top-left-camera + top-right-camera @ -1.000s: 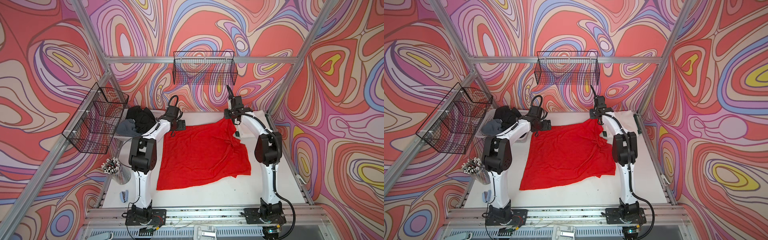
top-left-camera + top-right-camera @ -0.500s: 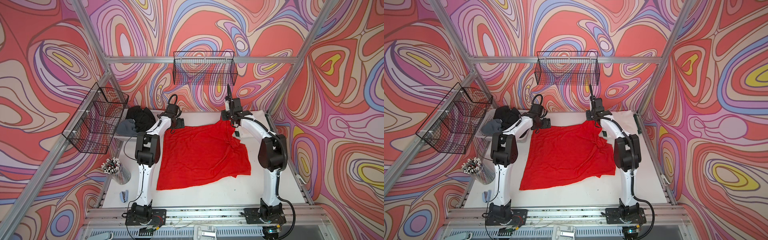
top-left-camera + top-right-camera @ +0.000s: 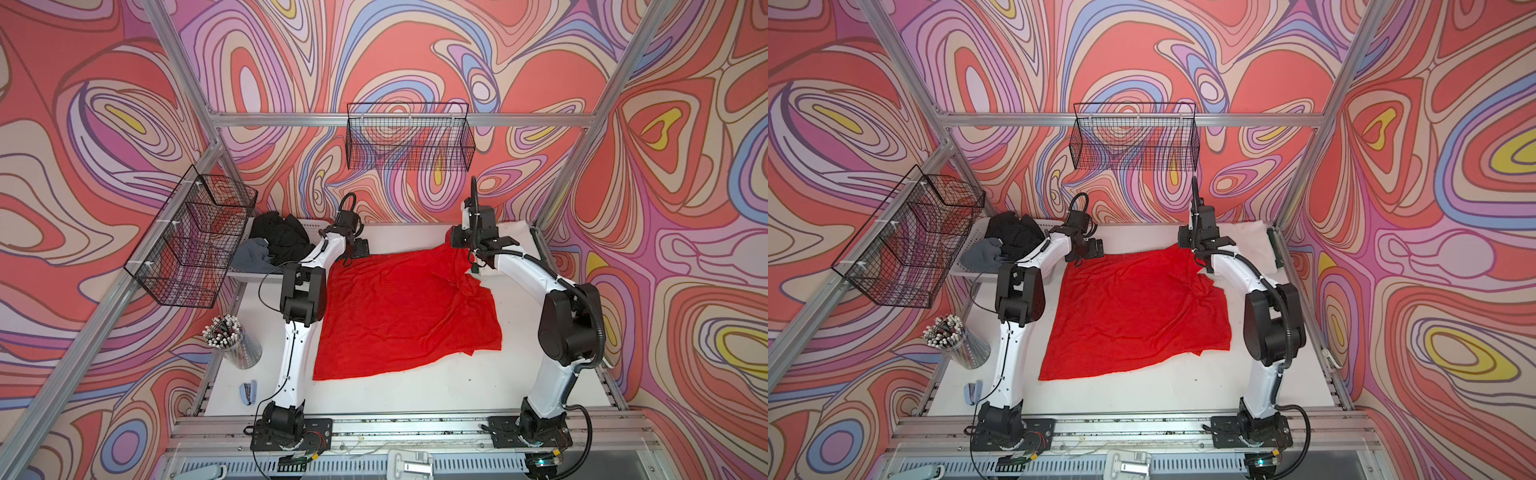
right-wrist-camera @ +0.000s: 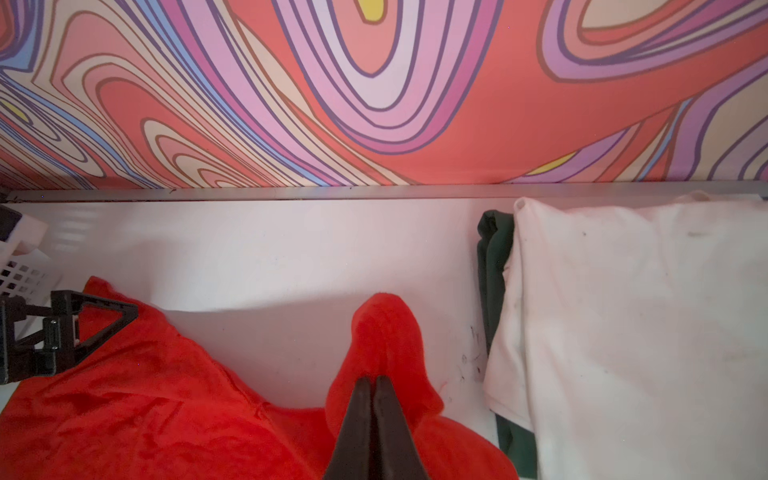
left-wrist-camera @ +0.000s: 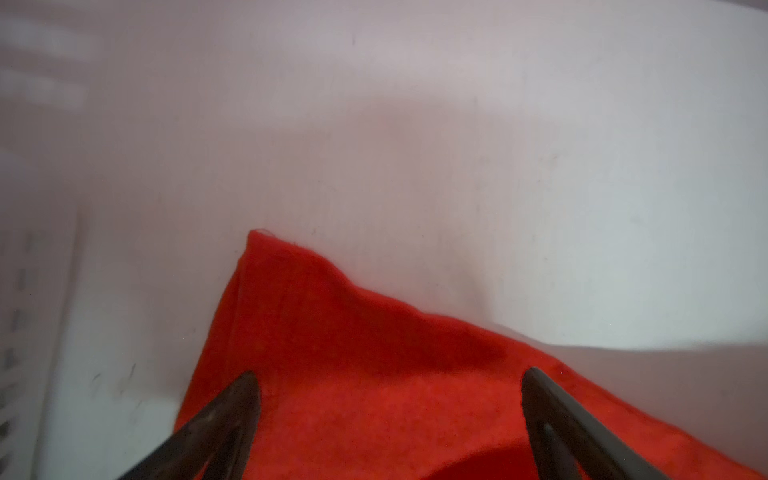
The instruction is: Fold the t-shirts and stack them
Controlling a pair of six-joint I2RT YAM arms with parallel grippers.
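Note:
A large red t-shirt (image 3: 403, 316) (image 3: 1133, 316) lies spread on the white table in both top views. My left gripper (image 3: 360, 249) (image 5: 390, 384) hovers open over the shirt's far left corner (image 5: 332, 332), with nothing between its fingers. My right gripper (image 3: 457, 243) (image 4: 374, 384) is shut on the red shirt's far right corner, which bunches up around the fingertips. Beside it lies a folded white t-shirt (image 4: 623, 311) (image 3: 515, 232) on top of a dark green one (image 4: 492, 266). Black (image 3: 282, 237) and grey (image 3: 253, 257) shirts are heaped at the far left.
The black and grey heap sits in a white perforated basket (image 3: 257, 276). Wire baskets hang on the back wall (image 3: 409, 137) and the left wall (image 3: 195, 237). A cup of pens (image 3: 232, 345) and a stapler (image 3: 248, 392) stand at the table's left edge.
The left gripper has barely moved, and the right one has shifted a little away from the back wall. The right one has carried the red corner along with it. The right arm's elbow has risen.

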